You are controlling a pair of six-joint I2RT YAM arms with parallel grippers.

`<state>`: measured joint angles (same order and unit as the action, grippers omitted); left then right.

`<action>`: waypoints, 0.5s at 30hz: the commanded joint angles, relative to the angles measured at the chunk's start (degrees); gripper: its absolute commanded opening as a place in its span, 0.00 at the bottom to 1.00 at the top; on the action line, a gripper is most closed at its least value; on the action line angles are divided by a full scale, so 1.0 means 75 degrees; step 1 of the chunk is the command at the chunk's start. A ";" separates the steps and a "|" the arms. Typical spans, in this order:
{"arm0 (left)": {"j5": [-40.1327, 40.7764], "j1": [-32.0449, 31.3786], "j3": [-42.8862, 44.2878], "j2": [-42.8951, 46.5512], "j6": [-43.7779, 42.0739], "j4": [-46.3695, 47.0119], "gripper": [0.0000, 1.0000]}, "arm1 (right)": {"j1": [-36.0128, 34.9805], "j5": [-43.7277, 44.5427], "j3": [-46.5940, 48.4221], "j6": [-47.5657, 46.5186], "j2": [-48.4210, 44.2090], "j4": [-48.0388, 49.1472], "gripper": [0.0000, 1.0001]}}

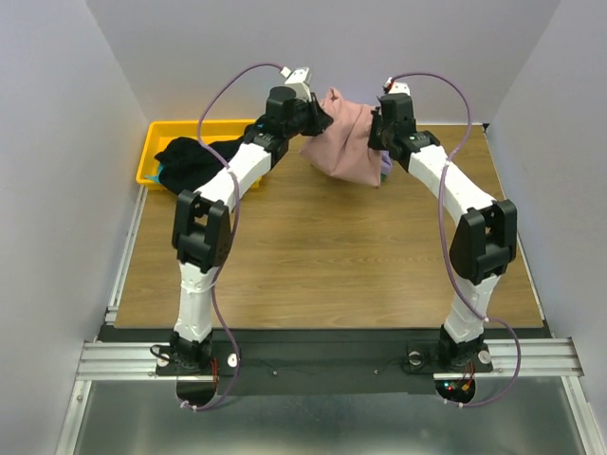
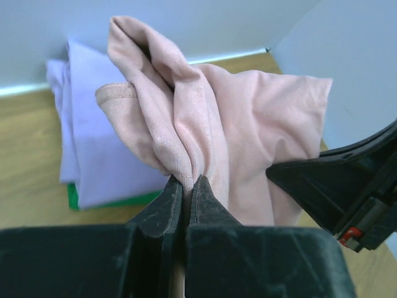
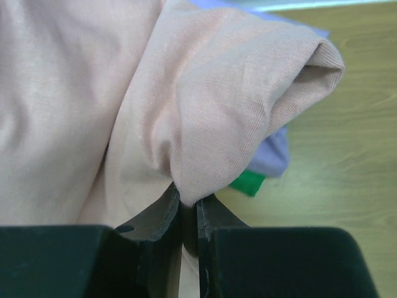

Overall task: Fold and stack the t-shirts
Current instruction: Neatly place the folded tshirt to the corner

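Both sets of jaws are nearly closed on bunched folds of the dusty-pink soft cotton t-shirt [image 1: 343,142]: left gripper [image 2: 186,181], right gripper [image 3: 187,194]. The shirt sags between them.

Risks:
- A thin pinch could slip.
- The folded lavender tee [image 2: 93,143] on the green tee [image 3: 248,182] sits just beyond the fingertips, so the hanging cloth could drag that stack apart.
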<state>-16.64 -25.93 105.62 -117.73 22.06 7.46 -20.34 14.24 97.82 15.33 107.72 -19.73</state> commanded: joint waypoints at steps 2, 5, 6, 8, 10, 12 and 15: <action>-0.0090 0.0001 0.2421 -0.1245 -0.0188 -0.0116 0.00 | 0.0543 0.0093 0.1065 -0.0321 0.0706 0.0193 0.00; 0.0343 0.0001 0.4527 -0.2533 -0.0211 -0.0525 0.00 | 0.0788 0.0117 0.1569 -0.0427 0.1198 0.0193 0.00; 0.0495 0.0024 0.4944 -0.2827 -0.0188 -0.0561 0.00 | 0.0859 -0.0057 0.1698 -0.0427 0.1327 0.0204 0.00; 0.0555 0.0036 0.5090 -0.3251 -0.0048 -0.0108 0.00 | 0.0988 -0.0048 0.2038 -0.0462 0.1714 0.0193 0.01; 0.0730 0.0059 0.4774 -0.3321 0.0210 0.0725 0.00 | 0.1059 0.0011 0.2191 -0.0462 0.1937 0.0204 0.00; 0.0801 0.0059 0.4889 -0.3497 0.0234 0.0844 0.00 | 0.1188 -0.0128 0.2285 -0.0439 0.2054 0.0216 0.00; 0.0989 0.0083 0.5007 -0.3907 0.0397 0.0938 0.00 | 0.1363 -0.0316 0.2624 -0.0462 0.2429 0.0204 0.00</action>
<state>-11.73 -25.89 138.93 -147.20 23.51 6.85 -11.44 13.02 112.57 12.95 125.08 -20.23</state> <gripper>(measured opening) 0.077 0.145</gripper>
